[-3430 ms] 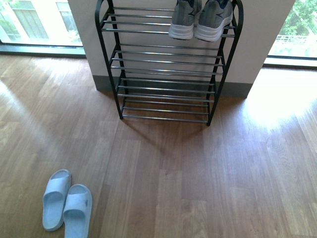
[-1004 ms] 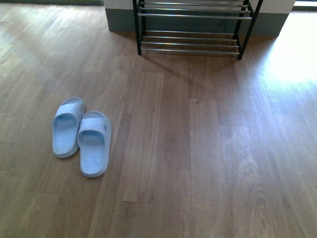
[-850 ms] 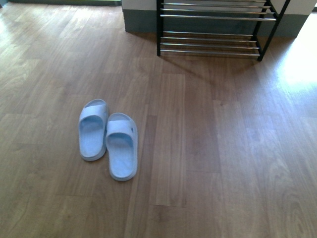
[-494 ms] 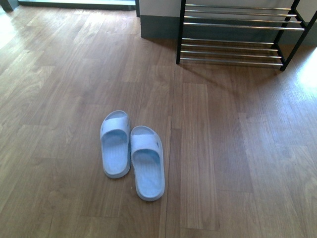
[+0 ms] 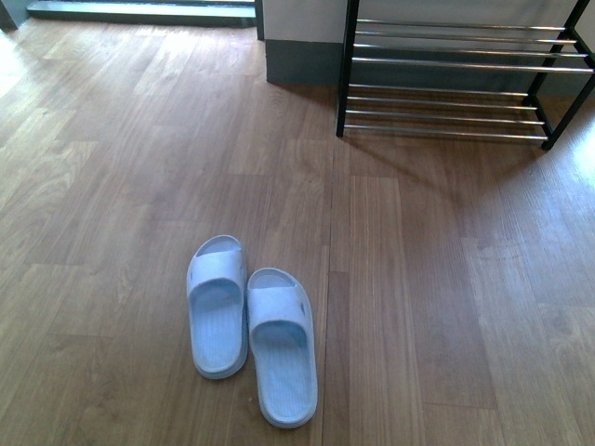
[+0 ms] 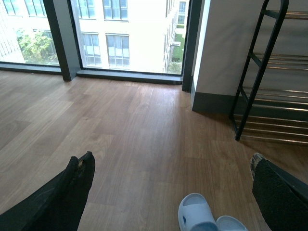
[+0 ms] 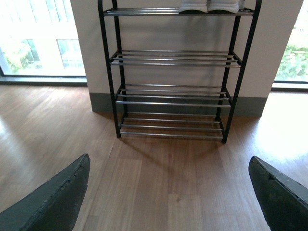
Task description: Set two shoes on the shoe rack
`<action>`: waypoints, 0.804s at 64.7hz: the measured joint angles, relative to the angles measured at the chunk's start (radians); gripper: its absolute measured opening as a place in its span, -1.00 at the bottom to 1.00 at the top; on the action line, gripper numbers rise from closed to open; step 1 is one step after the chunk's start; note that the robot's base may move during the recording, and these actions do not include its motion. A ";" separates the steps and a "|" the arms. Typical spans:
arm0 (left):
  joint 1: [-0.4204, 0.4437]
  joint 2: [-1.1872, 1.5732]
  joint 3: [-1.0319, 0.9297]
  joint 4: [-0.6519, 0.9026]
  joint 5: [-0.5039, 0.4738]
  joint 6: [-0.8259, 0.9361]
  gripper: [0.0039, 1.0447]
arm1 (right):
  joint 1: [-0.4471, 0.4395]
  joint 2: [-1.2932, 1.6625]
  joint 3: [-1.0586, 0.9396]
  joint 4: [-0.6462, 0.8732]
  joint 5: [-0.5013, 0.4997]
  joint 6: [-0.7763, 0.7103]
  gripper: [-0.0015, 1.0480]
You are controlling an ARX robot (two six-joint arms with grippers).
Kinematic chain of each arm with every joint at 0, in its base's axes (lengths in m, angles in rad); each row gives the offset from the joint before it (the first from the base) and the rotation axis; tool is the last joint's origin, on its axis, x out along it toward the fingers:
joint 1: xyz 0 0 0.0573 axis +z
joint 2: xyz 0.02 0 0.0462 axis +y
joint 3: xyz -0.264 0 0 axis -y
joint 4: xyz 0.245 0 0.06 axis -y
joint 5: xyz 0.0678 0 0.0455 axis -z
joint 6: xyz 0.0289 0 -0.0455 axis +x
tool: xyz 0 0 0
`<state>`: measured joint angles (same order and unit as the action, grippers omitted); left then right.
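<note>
Both shoes (image 7: 224, 6) sit side by side at upper frame on the shoe rack (image 7: 175, 60) top tier, soles flat for support. The left claw (image 6: 172, 159) and right claw (image 7: 168, 160) are wide, empty.

The front view looks steeply down at the floor (image 5: 418, 279), with the slippers (image 5: 270, 334) close at lower centre and only the base of the shoe rack (image 5: 345, 84) at upper right. The left wrist view sits low, facing the windows (image 6: 120, 33), and shares both slippers and rack. The right wrist view faces the rack squarely from farther back.
</note>
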<state>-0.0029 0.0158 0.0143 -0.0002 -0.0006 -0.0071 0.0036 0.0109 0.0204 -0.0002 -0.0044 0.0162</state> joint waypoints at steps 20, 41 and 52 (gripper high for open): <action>0.000 0.000 0.000 0.000 0.000 0.000 0.83 | 0.380 0.990 0.177 0.569 0.159 0.164 0.82; 0.000 0.000 0.000 0.000 0.000 0.000 0.83 | 0.594 2.032 0.601 0.658 0.198 0.264 0.82; 0.000 0.000 0.000 0.000 0.000 0.000 0.83 | 0.631 2.356 0.845 0.548 0.200 0.281 0.82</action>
<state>-0.0029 0.0158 0.0143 -0.0002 -0.0002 -0.0071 0.6350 2.3665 0.8654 0.5476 0.1959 0.2970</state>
